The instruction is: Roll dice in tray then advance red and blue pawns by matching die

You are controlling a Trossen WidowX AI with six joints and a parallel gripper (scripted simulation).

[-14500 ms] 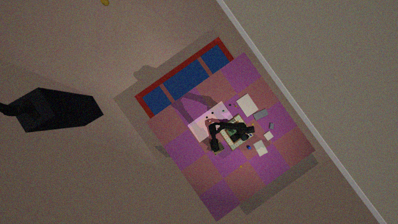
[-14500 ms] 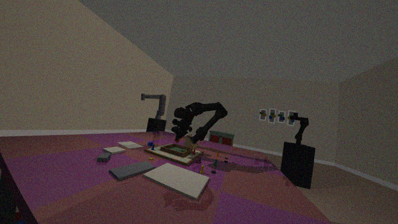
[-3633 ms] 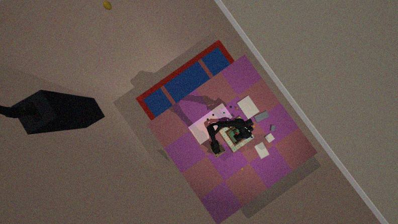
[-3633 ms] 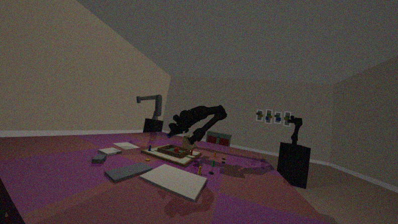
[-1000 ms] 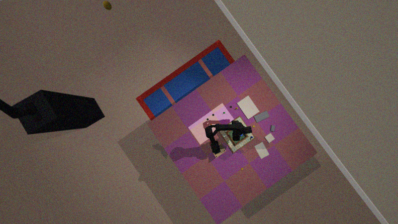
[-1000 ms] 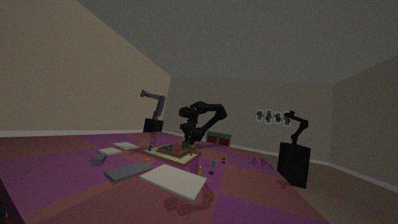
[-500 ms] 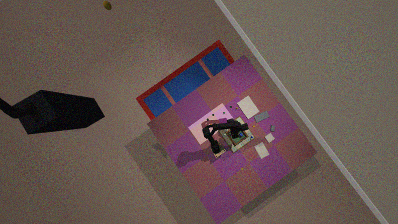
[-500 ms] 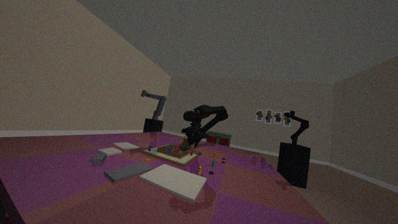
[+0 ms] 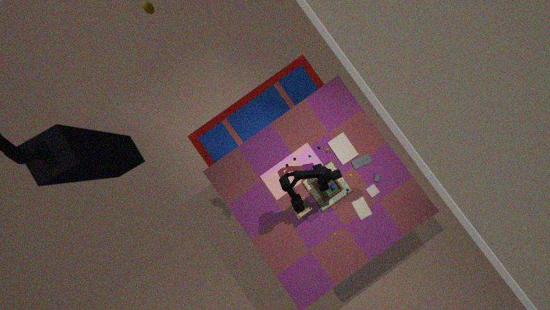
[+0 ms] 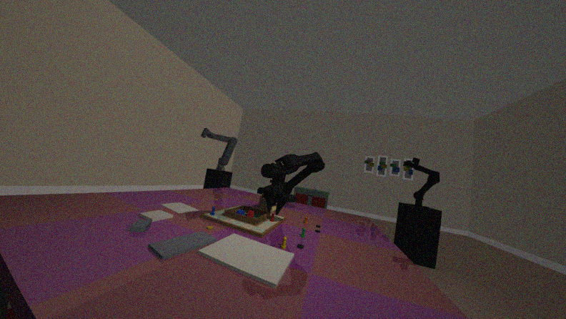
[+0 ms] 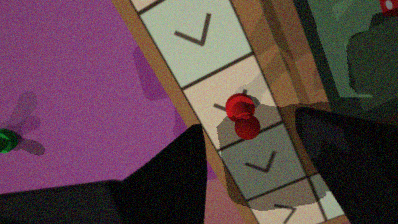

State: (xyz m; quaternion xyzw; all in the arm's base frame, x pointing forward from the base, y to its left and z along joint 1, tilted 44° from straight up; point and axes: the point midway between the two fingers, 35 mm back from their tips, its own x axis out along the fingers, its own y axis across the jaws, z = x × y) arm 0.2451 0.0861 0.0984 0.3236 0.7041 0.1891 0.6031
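The red pawn [image 11: 242, 117] [image 10: 272, 217] stands on the board's arrow track [image 11: 200, 35], on a pale square beside the tray's wooden wall. My gripper [image 11: 248, 126] [image 10: 271, 207] is open. It hangs low over the red pawn with one dark finger on each side, and both fingers stand clear of it. The tray's green floor [image 11: 345, 50] shows at the upper right, with a corner of the red die [image 11: 390, 5] [image 10: 250, 213]. The blue die [image 10: 240, 212] lies in the tray too. The blue pawn [image 10: 212, 209] stands at the board's far left corner.
A green pawn [image 11: 6, 140] [image 10: 302, 232] stands on the purple mat beside the board [image 10: 245, 227]. A yellow pawn [image 10: 283, 242], a large white slab [image 10: 247, 257] and a grey slab [image 10: 180, 243] lie in front. Other arms stand on black pedestals [image 10: 417, 233].
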